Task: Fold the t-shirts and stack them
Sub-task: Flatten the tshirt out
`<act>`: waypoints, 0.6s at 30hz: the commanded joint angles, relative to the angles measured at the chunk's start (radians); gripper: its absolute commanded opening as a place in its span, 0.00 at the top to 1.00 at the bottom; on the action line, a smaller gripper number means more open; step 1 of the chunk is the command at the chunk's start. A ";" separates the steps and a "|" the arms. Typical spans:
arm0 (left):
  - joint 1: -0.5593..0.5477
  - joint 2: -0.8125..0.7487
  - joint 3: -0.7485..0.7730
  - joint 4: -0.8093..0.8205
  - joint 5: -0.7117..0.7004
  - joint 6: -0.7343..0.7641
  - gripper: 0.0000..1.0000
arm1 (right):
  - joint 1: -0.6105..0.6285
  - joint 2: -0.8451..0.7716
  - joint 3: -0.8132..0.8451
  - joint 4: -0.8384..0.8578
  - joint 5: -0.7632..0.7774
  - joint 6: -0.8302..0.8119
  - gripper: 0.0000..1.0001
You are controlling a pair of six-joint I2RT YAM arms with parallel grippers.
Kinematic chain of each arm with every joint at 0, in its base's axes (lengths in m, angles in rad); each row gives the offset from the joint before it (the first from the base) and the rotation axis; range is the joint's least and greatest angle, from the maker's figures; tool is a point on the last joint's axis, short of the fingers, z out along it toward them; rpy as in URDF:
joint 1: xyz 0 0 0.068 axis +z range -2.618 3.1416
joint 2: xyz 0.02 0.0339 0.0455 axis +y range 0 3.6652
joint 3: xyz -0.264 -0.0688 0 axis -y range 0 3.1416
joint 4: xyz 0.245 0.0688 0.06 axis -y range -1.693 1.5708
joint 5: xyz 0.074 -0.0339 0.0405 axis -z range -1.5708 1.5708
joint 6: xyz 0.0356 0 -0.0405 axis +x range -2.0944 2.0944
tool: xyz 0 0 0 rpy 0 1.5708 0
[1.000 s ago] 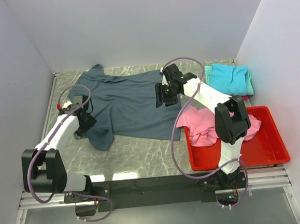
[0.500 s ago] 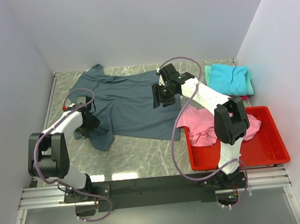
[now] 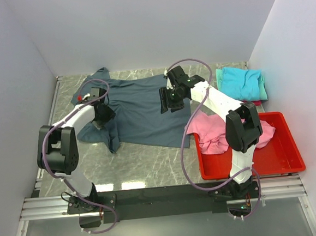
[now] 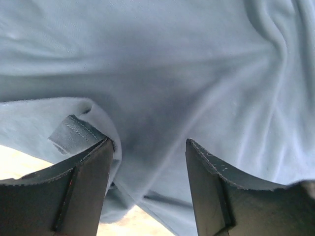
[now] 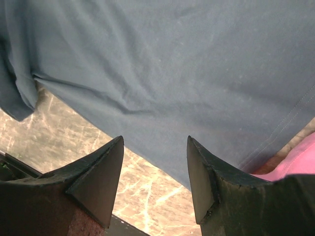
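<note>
no writing or labels are legible anywhere.

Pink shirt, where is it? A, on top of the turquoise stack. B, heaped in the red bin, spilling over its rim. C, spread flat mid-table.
B: the pink shirt is bunched in the red bin's left end, lapping over the rim.

Lab-style robot test cell: blank white walls (image 3: 140, 26), marble-look tabletop (image 3: 145, 163), aluminium mounting rail (image 3: 278, 188).
</note>
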 commanded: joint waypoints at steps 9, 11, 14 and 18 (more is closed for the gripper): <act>0.012 -0.204 0.020 -0.091 -0.037 -0.013 0.31 | 0.016 0.002 0.057 -0.016 -0.003 -0.015 0.39; 0.038 -0.254 -0.017 -0.111 -0.048 -0.022 0.31 | 0.016 0.001 0.054 -0.016 -0.005 -0.013 0.39; 0.078 -0.307 -0.092 -0.105 -0.057 -0.027 0.32 | 0.019 0.001 0.049 -0.011 -0.008 -0.013 0.39; 0.139 -0.316 -0.185 -0.056 0.014 -0.024 0.34 | 0.022 0.004 0.052 -0.016 -0.014 -0.015 0.39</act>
